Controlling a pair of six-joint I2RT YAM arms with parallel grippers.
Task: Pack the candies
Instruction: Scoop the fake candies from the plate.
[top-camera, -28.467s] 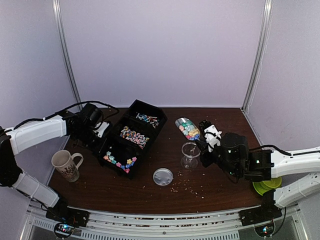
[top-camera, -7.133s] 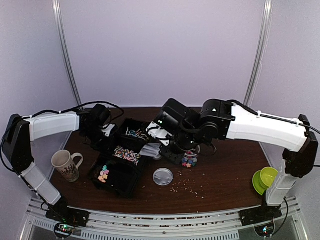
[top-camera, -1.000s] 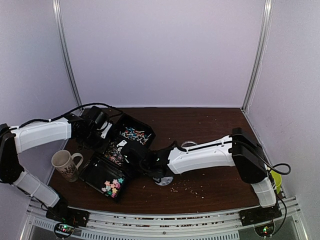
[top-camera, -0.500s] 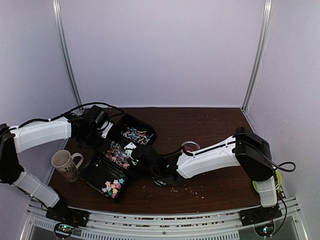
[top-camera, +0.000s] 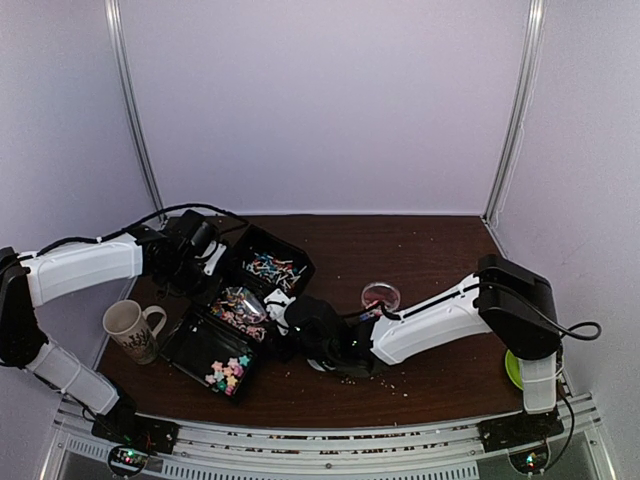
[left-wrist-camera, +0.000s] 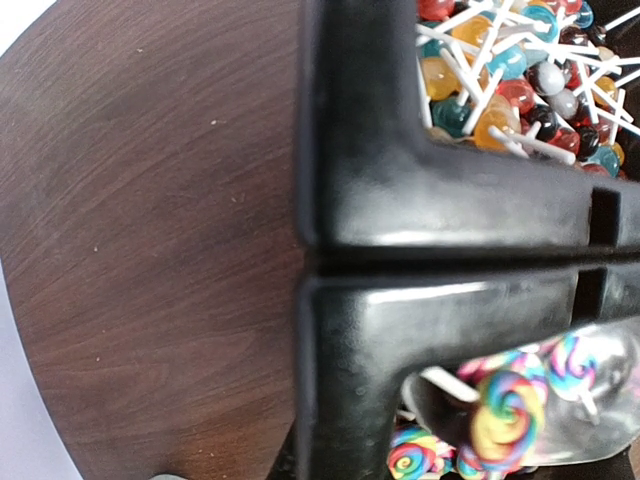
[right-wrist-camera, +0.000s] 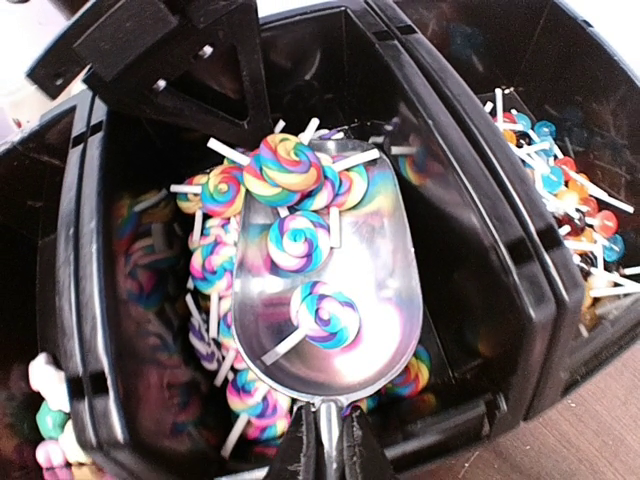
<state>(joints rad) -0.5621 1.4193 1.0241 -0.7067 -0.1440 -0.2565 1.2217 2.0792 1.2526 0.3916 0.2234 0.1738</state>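
Candies (right-wrist-camera: 298, 240) in scoop (right-wrist-camera: 385, 290) ahead of right tool (right-wrist-camera: 327, 445).

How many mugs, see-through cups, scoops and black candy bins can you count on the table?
mug: 1
see-through cup: 1
scoop: 1
black candy bins: 3
Total: 6
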